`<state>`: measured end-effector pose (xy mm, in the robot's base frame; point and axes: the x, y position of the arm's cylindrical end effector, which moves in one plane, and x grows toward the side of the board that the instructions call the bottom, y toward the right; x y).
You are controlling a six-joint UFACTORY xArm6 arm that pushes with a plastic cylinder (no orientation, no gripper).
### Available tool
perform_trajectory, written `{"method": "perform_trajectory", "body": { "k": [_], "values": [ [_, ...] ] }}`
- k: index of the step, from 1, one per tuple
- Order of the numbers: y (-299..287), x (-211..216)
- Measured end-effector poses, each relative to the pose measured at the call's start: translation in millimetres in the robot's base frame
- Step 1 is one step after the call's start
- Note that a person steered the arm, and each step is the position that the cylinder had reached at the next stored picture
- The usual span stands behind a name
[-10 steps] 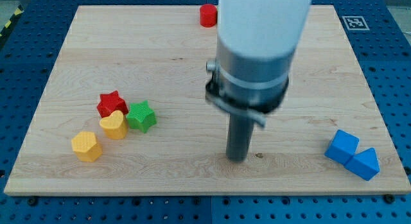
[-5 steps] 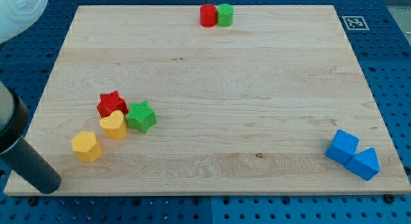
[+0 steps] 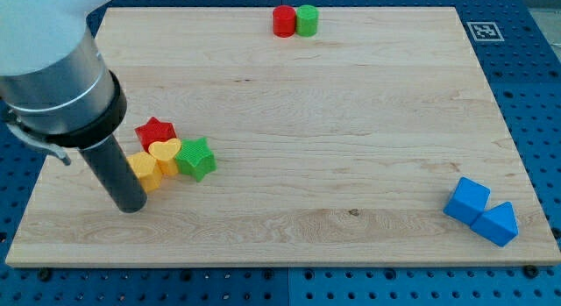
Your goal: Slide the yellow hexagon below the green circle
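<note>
Touching yellow hexagon (image 3: 145,170) from view's left: my tip (image 3: 131,205); green circle (image 3: 307,20) far at top.

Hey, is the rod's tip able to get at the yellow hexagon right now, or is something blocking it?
Probably yes. My tip sits right against the yellow hexagon on its left-bottom side, nothing between them. The yellow heart crowds only the hexagon's far, right side.
</note>
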<state>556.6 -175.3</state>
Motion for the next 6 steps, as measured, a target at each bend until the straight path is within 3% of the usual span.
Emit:
{"method": "perform_trajectory", "body": {
  "k": [6],
  "values": [
    [0.6, -70.5]
  ]
}}
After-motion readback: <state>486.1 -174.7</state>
